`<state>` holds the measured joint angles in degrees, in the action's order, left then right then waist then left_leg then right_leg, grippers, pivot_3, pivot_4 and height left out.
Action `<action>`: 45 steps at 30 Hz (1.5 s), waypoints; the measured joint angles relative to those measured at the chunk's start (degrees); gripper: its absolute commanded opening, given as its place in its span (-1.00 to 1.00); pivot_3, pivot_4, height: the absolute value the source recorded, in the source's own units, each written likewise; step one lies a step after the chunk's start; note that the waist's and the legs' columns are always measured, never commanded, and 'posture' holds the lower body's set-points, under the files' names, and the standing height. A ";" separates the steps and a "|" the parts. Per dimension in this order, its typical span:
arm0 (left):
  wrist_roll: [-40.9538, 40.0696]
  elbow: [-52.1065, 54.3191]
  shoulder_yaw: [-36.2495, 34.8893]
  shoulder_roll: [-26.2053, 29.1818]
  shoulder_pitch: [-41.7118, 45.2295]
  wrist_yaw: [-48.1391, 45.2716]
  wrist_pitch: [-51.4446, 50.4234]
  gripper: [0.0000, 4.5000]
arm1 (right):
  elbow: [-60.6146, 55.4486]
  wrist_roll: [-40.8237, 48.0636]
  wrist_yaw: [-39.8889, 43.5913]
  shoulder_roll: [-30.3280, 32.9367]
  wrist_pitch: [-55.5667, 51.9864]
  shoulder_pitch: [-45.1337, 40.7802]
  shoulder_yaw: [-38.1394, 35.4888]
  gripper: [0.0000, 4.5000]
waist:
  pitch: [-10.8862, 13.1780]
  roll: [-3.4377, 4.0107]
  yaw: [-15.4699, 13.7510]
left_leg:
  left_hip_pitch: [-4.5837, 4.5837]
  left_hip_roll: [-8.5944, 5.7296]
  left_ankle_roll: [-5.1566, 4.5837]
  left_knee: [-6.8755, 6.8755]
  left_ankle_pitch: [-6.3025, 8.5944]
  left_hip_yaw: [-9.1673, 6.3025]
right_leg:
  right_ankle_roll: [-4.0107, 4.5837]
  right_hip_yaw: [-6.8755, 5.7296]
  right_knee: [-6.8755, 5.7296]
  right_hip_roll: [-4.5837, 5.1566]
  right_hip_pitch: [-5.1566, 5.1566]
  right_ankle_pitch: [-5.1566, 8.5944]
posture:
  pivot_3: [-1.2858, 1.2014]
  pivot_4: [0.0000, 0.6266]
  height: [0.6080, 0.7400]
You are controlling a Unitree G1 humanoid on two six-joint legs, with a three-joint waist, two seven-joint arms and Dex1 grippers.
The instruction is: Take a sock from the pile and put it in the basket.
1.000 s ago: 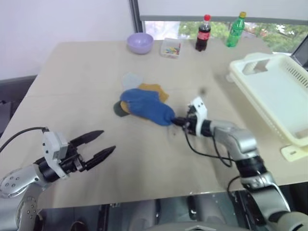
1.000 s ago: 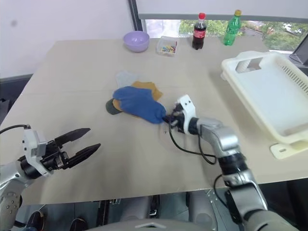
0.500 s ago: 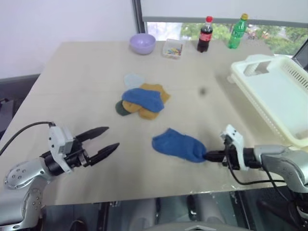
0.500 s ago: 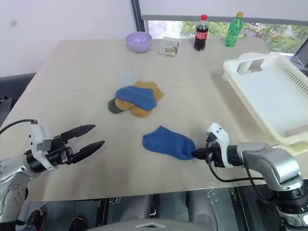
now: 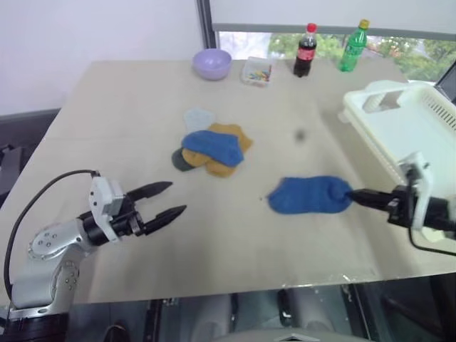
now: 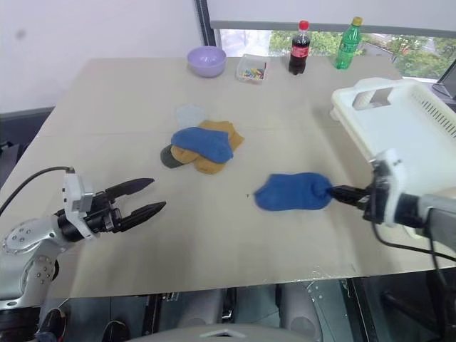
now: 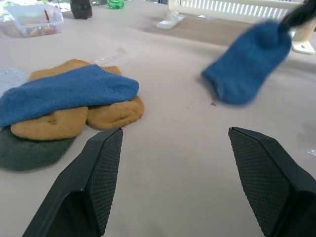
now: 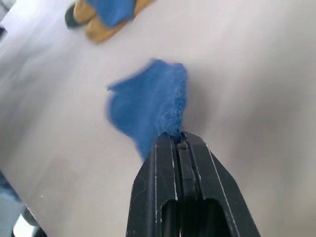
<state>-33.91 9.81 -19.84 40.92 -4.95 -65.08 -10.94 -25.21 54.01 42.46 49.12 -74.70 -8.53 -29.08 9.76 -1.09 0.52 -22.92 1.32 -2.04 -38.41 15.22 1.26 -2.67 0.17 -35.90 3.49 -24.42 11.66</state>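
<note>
Along the far edge of the beige tabletop (image 5: 128, 128) stand four things in a row — a lilac bowl (image 5: 211, 63), a small clear box (image 5: 256, 71) of coloured bits just beside it, a dark cola bottle (image 5: 305, 50) with a red cap, and a green bottle (image 5: 352, 45) with a yellow cap.

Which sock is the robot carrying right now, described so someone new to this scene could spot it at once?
Start at the white basket on the table's right side. Just left of it, the right gripper is shut on the end of a blue sock. Unlike the other blue sock lying on the pile at mid-table, this one is alone, apart from the mustard ones.
</note>
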 measured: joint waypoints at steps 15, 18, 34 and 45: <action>1.03 -0.35 2.33 -1.48 -0.34 -0.39 1.49 0.63 | 2.31 10.15 -7.31 -2.57 -4.34 -19.07 12.64 -0.98 | -0.02 -0.13 0.23 | -0.01 0.18 0.00 0.01 0.00 0.08 | -0.01 0.22 -0.03 -0.27 -0.10 -0.04 | 0.03 -0.52 1.00; 1.08 -0.28 2.30 -1.59 -0.36 0.18 1.62 0.63 | 4.60 6.93 -10.94 -10.50 -3.67 -21.08 21.64 -0.98 | 0.00 -0.10 0.12 | -0.15 0.18 0.00 0.01 0.00 0.09 | -0.12 0.25 -0.06 -0.29 -0.26 -0.13 | 0.03 -0.52 1.00; 1.03 -0.10 2.09 -1.67 -0.92 1.26 1.67 0.63 | 14.81 -4.96 -17.03 -29.79 5.74 -25.84 31.24 -0.24 | 0.00 -0.10 0.28 | -0.16 0.19 0.00 0.00 0.00 0.10 | -0.17 0.25 -0.11 -0.31 -0.31 -0.18 | 0.03 -0.52 1.00; 0.98 -0.13 2.61 -1.76 0.74 0.87 1.59 0.63 | 5.30 -7.67 -13.92 -24.35 7.41 -21.97 34.64 0.64 | 0.00 -0.10 0.13 | -0.12 0.18 0.00 -0.01 0.00 0.12 | -0.17 0.26 -0.12 -0.27 -0.27 -0.17 | 0.03 -0.52 1.00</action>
<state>-32.94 9.69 -17.23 39.16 -4.22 -64.21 -9.34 -19.91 46.34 28.54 24.77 -67.29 -30.50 5.57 9.76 -1.19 0.65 -23.04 1.50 -2.04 -38.42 15.21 1.38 -2.83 0.44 -36.02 3.22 -24.69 11.49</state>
